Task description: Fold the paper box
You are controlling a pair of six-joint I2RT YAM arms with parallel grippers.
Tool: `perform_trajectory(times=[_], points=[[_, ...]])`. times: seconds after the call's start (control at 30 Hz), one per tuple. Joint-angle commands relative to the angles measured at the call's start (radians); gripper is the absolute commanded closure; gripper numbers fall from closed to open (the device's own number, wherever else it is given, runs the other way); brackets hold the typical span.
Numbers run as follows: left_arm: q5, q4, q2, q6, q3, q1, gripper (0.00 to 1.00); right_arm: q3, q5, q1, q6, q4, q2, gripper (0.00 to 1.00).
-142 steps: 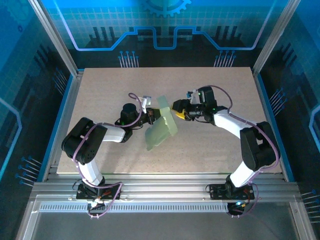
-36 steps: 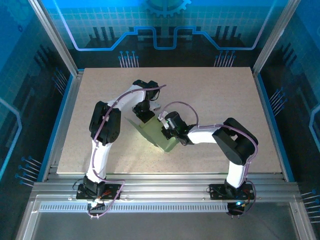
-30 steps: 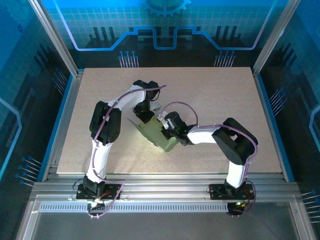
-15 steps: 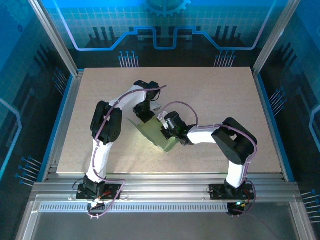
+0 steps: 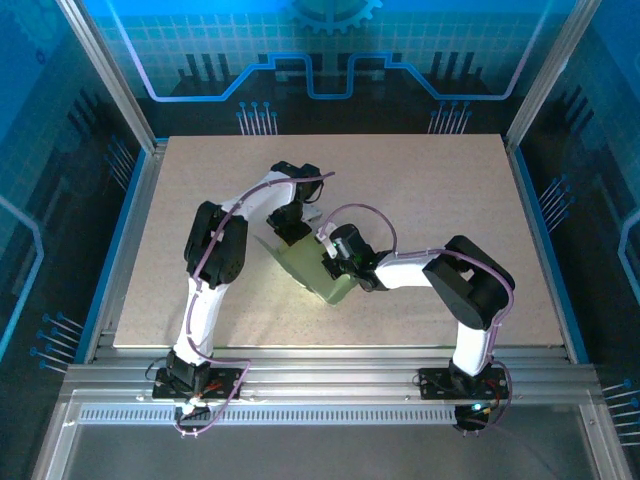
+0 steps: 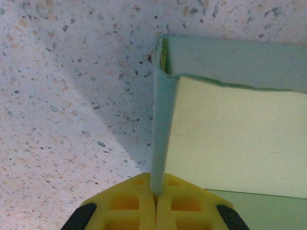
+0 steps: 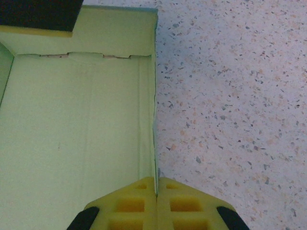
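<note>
I see the paper box [image 5: 318,272] lying half-formed on the worktop [image 5: 430,190], approx mid-surface, pale green card w/ its walls partly raised. L claw [image 5: 294,238] is at the box's far-left end, clenched on a thin upright wall. On the L wrist cam the card edge runs straight down btwn the yellow fingers [image 6: 136,189]. R claw [image 5: 335,268] is at the box's right side, clamped on the wall edge there. On the R wrist cam the box interior lies left of that wall, bare speckled worktop right of it.
</note>
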Motion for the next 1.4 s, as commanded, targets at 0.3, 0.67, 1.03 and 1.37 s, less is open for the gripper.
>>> perform_trajectory(times=[0.3,0.67,1.03,1.37], points=[[-0.035,0.084,0.004,-0.07,-0.047,-0.009,1.0,-0.065,-0.037,-0.009,0.109,0.091,-0.035,0.69],[-0.013,0.122,-0.032,-0.019,-0.101,-0.012,1.0,-0.266,-0.124,-0.089,0.199,0.183,-0.243,0.34],[0.074,0.381,-0.159,-0.03,-0.199,-0.01,1.0,-0.4,-0.25,-0.297,0.418,0.095,-0.61,0.21],[0.31,0.599,-0.287,-0.08,-0.305,0.024,1.0,-0.362,-0.379,-0.639,0.656,-0.154,-0.764,0.26]])
